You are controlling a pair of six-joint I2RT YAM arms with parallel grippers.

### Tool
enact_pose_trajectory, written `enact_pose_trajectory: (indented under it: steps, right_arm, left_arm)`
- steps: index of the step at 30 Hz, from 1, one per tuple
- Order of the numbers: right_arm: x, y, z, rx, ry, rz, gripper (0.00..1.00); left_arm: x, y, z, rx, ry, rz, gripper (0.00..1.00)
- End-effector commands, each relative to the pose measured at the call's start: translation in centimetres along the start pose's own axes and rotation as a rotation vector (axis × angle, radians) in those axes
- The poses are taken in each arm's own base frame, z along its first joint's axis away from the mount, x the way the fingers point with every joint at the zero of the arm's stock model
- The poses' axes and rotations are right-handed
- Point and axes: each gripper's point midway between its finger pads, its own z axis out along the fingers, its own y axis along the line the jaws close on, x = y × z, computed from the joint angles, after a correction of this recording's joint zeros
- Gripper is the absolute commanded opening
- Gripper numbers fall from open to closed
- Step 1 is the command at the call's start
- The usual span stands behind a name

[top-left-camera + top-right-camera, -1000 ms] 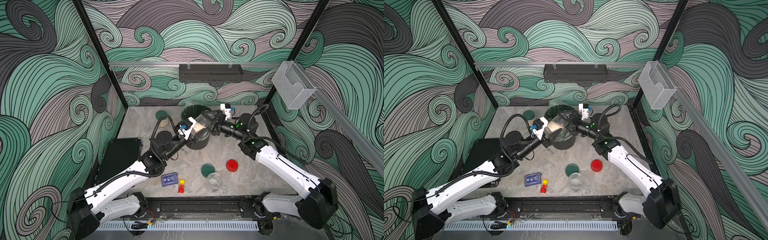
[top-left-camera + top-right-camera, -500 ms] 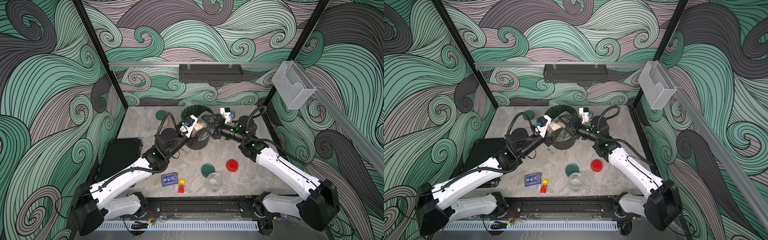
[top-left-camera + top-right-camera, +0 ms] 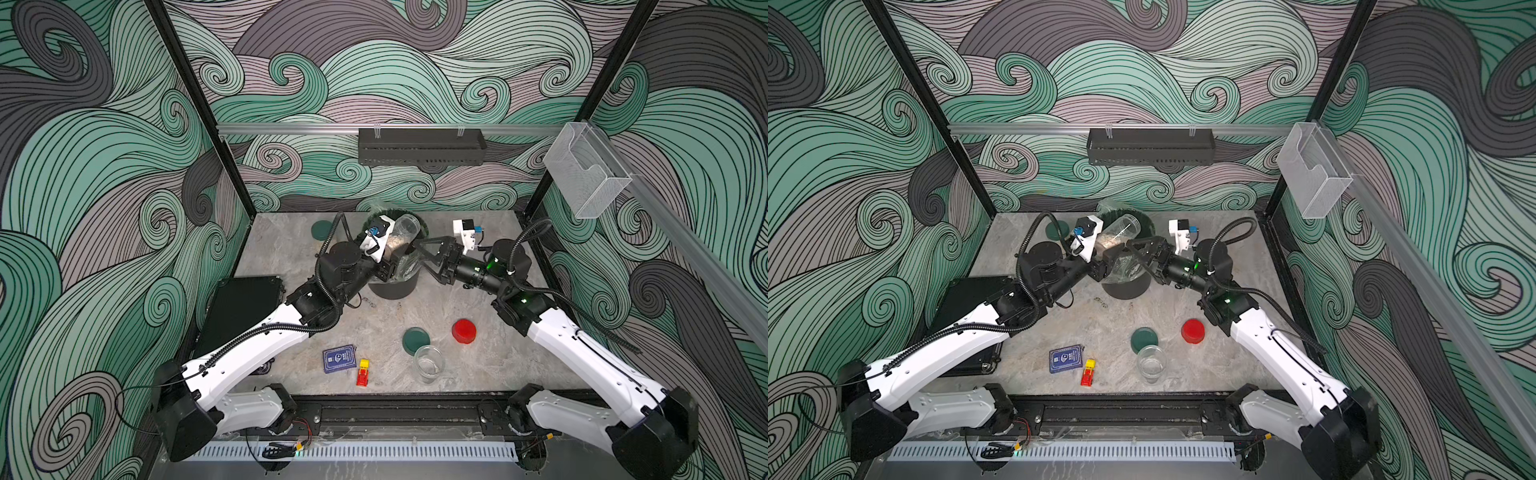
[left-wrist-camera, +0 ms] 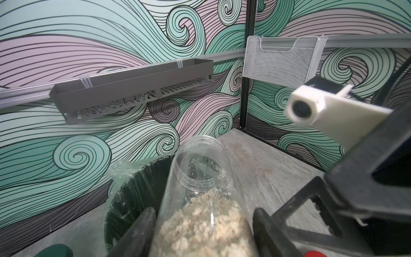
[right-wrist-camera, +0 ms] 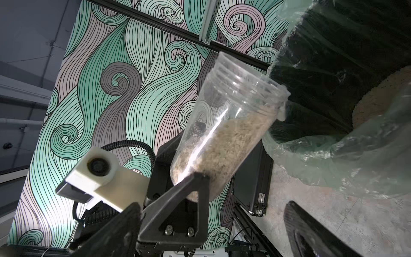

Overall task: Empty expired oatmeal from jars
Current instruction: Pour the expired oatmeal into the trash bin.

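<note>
**Bench [image 3: 457,299], top view; 12 o'clock is the far wall.**

1. Bin [image 3: 392,291]: black and round with a clear liner [image 5: 333,164], it stood at 12 o'clock from the bench centre. A pale heap of oatmeal lay inside it.
2. Jar [image 3: 402,235]: clear and lidless, it was clenched at its base end by the left claw [image 4: 202,211]. It was held tilted with its mouth toward 1 o'clock, over the bin's opening. Oatmeal [image 5: 224,144] filled the base half, and the neck half was clear apart from a few clinging flakes.
3. Right claw [image 3: 422,257]: its jaws were spread wide and gripped nothing. It sat at 3 o'clock of the jar, over the bin's rim. Whether a finger touched the jar could not be told.
4. Empty jar [image 3: 429,363]: it stood upright with no lid, at 6 o'clock from the bin near the front edge.
5. Green lid [image 3: 415,340]: it lay flat, just beside the empty jar at its 11 o'clock.
6. Red lid [image 3: 464,331]: it lay at 3 o'clock of the green lid, apart from it.
7. Second green lid [image 3: 322,230]: it sat on a standing jar of pale oatmeal at 10 o'clock of the bin, by the far wall.
8. Card box [image 3: 339,358]: blue, at 7 o'clock from the bench centre.
9. Toy car [image 3: 363,372]: red and yellow, just beside the card box at its 4 o'clock.
10. Case [image 3: 241,307]: black and shut, on the 9 o'clock edge.
</note>
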Motion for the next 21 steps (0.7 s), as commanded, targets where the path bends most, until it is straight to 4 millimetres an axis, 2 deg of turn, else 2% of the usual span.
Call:
enact_pose_trajectory:
  steps: [1, 11, 18, 19, 21]
  right_arm:
    - [0.1, -0.3, -0.8, 0.018, -0.005, -0.049, 0.99]
    - [-1.2, -0.3, -3.2, 0.06, -0.066, -0.152, 0.99]
    - [-2.2, 0.2, -4.1, 0.07, -0.087, -0.184, 0.99]
    - [-2.2, 0.2, -4.0, 0.072, -0.086, -0.184, 0.99]
    - [-2.2, 0.1, -4.0, 0.074, -0.086, -0.185, 0.99]
  left_arm:
    - [-2.0, 1.1, -0.3, -0.047, -0.014, -0.045, 0.0]
    - [-1.6, 2.8, -0.6, -0.145, 0.209, -0.037, 0.0]
    - [-1.4, 3.1, -0.1, -0.16, 0.373, -0.034, 0.0]
    - [-0.3, 3.0, 0.6, -0.163, 0.421, -0.03, 0.0]
    - [0.0, 3.1, 0.9, -0.169, 0.464, -0.034, 0.0]
